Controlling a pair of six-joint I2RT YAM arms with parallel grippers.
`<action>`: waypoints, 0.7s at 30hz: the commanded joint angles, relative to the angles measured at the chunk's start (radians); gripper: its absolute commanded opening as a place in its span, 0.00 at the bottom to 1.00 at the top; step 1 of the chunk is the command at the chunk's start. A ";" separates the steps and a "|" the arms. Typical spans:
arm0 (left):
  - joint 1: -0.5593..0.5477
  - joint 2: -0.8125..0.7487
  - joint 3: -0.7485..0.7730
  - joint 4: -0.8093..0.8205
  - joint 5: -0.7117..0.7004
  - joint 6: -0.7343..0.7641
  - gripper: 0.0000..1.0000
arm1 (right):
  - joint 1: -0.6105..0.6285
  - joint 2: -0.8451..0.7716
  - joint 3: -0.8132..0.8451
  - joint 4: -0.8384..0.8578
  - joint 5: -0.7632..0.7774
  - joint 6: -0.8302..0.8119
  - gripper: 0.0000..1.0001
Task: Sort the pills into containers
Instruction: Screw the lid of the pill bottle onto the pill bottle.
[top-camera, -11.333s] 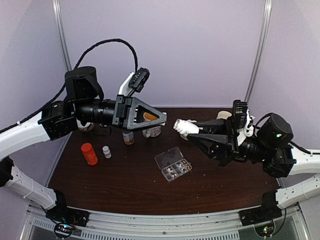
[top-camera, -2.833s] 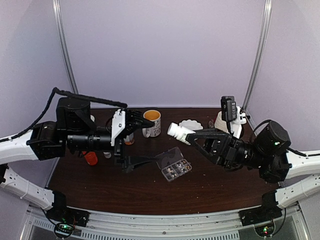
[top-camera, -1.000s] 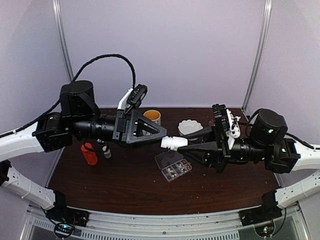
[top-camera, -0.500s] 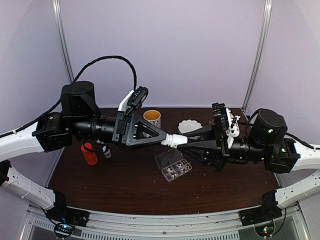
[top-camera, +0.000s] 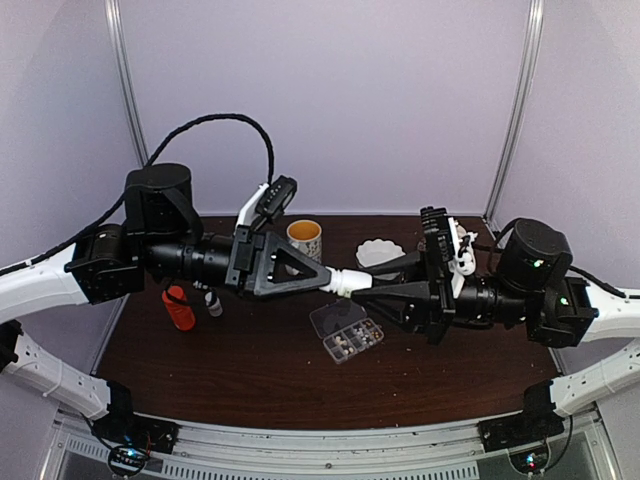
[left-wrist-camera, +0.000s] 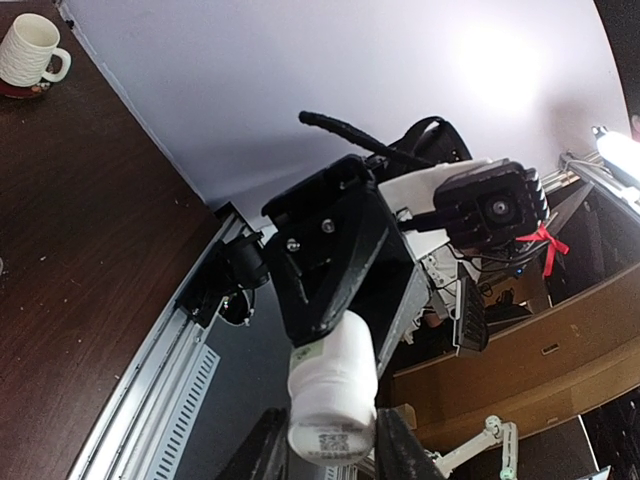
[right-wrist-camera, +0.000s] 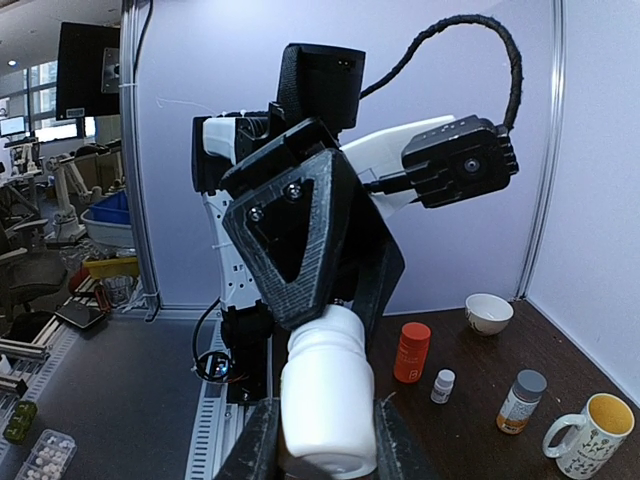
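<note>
1. Two grippers are pinching one white bottle (top-camera: 350, 283) mid-frame, the left gripper (top-camera: 332, 280) and right gripper (top-camera: 368, 290) at opposite ends.
2. The pill box (top-camera: 330, 318), holding pills (top-camera: 347, 345), is lying just below centre.

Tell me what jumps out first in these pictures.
The two arms meet in mid-air above the table, the left gripper and the right gripper both clamped on one white bottle. Just below it, a clear pill box lies on the dark wood, with an orange bottle off to the left.
</note>
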 joint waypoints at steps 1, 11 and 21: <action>0.000 -0.008 0.027 0.010 0.001 0.036 0.31 | 0.004 0.006 0.015 0.022 0.045 0.052 0.00; 0.000 0.020 0.027 0.009 0.023 0.097 0.15 | 0.004 0.011 -0.015 0.067 0.031 0.128 0.00; 0.000 0.043 0.069 -0.039 0.051 0.274 0.11 | 0.005 0.030 0.005 0.108 -0.009 0.322 0.00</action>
